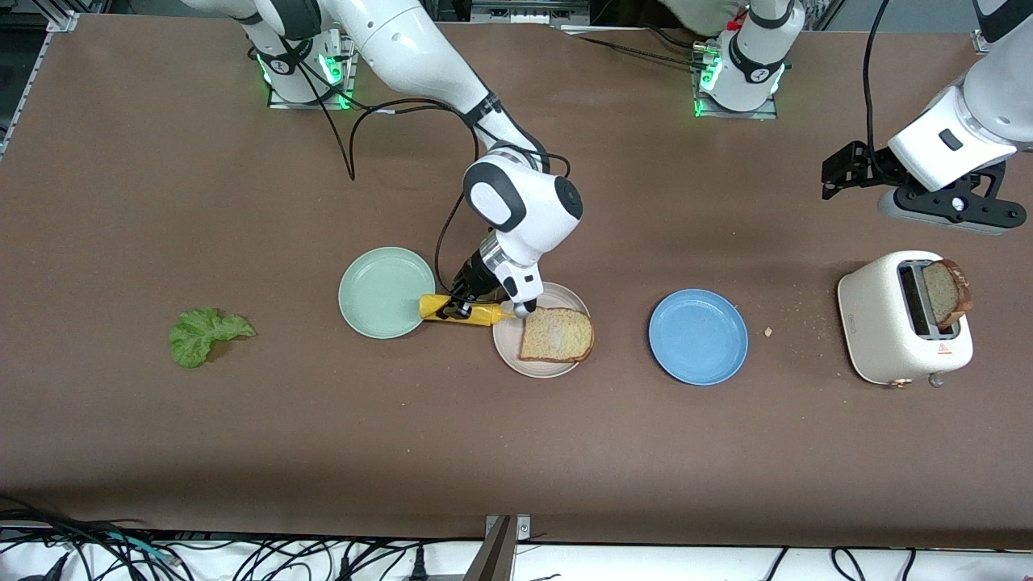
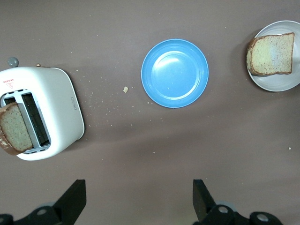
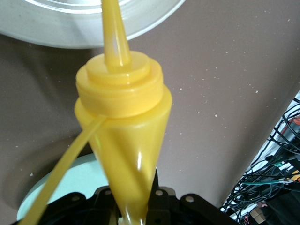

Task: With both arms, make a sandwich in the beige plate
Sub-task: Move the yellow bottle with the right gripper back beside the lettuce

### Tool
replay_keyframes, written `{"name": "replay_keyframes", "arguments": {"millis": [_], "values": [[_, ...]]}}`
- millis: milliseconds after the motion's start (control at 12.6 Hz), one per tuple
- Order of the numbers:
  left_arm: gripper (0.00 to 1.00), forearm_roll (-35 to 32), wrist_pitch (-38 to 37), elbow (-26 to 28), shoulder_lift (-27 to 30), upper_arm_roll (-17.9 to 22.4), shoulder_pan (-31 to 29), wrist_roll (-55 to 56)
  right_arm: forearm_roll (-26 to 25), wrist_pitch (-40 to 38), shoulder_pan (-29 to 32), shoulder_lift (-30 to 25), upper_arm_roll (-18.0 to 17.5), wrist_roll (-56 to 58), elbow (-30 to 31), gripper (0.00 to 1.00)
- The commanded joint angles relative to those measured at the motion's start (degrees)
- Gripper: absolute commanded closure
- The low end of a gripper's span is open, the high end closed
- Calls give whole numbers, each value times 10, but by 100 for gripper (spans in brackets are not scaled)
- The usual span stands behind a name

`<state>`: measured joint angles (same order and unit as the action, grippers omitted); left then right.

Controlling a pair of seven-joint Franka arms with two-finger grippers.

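Sandwich unfinished: one bread slice (image 1: 557,334) on beige plate (image 1: 508,349), between mint plate (image 1: 386,291) and blue plate (image 1: 698,336). Right gripper (image 1: 466,305) clamps yellow squeeze bottle (image 1: 460,309), nozzle at plate rim. Risks: sauce lands on rim or table (image 1: 516,452); bottle slips sideways. Left gripper (image 2: 138,199) wide, empty, waits over table near toaster (image 1: 904,319) holding second slice (image 1: 946,292). Lettuce (image 1: 206,333) well apart, toward right arm's end.
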<state>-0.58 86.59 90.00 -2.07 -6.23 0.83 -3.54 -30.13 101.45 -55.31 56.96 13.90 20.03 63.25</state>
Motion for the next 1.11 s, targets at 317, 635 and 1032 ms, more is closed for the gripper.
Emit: {"name": "replay_keyframes", "arguments": {"millis": [317,635,1032], "values": [[0,15,-12,-8,2,-2,-6,-7,45,23,69,-102,-31,57,72,100],[0,15,-12,-8,2,-2,-6,-6,137,38,155,-204,-67,150,158,100],[0,15,-12,-8,2,-2,-6,-6,297,35,270,-268,-79,348,205,100]]}}
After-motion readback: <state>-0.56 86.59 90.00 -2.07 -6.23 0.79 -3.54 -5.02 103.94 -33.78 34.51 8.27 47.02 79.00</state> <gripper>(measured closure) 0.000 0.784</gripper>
